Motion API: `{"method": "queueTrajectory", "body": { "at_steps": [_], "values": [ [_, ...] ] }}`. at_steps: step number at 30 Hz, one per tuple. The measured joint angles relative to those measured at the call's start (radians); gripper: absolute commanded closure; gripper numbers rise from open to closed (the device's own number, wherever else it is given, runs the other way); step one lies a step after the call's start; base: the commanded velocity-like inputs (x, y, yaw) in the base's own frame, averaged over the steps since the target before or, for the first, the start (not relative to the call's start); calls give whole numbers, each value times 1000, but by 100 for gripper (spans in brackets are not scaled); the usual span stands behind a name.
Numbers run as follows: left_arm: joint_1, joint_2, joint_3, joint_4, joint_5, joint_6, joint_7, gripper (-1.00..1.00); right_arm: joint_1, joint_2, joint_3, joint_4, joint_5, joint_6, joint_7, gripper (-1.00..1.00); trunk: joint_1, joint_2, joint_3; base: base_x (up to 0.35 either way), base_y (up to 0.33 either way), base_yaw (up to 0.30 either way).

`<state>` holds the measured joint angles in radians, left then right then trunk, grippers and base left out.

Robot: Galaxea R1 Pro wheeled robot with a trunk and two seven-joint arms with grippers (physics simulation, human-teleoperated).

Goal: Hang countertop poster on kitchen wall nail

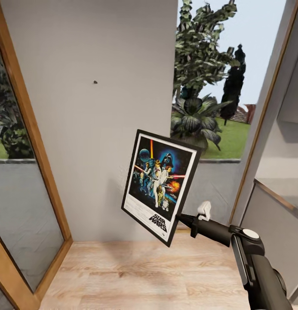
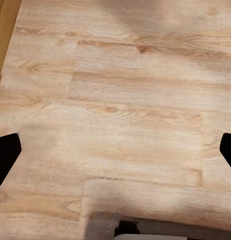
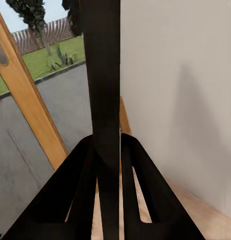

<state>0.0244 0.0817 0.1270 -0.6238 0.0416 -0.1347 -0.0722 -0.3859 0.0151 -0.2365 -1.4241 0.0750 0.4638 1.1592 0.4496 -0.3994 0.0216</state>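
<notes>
The poster [image 1: 161, 186], a black-framed Star Wars picture with a white border, hangs tilted in the air in front of the light-grey wall [image 1: 101, 129]. My right gripper [image 1: 179, 218] is shut on its lower right edge. The right wrist view looks along the frame's thin black edge [image 3: 100, 75], pinched between the two dark fingers [image 3: 78, 190]. One wall nail [image 1: 95, 82] is a dark speck on the wall, above and to the left of the poster and well apart from it. My left gripper [image 2: 115, 152] is open over the pale wooden floor [image 2: 125, 100], holding nothing. The kitchen countertop is partly in view at the right edge of the head view.
A wooden-framed glass panel [image 1: 24, 206] stands at the left. A window [image 1: 209, 86] with garden plants lies right of the wall section, and another framed panel [image 1: 278, 163] is at the far right. The pale wooden floor [image 1: 136, 275] runs up to the wall.
</notes>
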Motion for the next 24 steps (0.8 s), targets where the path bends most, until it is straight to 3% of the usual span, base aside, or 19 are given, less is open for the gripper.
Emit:
{"method": "queueTrajectory", "body": {
  "at_steps": [24],
  "values": [
    [0, 0, 0, 0, 0, -1, 0, -100, 0, 2, 0, 0, 0, 0, -1, 100, 0, 0, 0, 0, 5, 289]
  ]
}}
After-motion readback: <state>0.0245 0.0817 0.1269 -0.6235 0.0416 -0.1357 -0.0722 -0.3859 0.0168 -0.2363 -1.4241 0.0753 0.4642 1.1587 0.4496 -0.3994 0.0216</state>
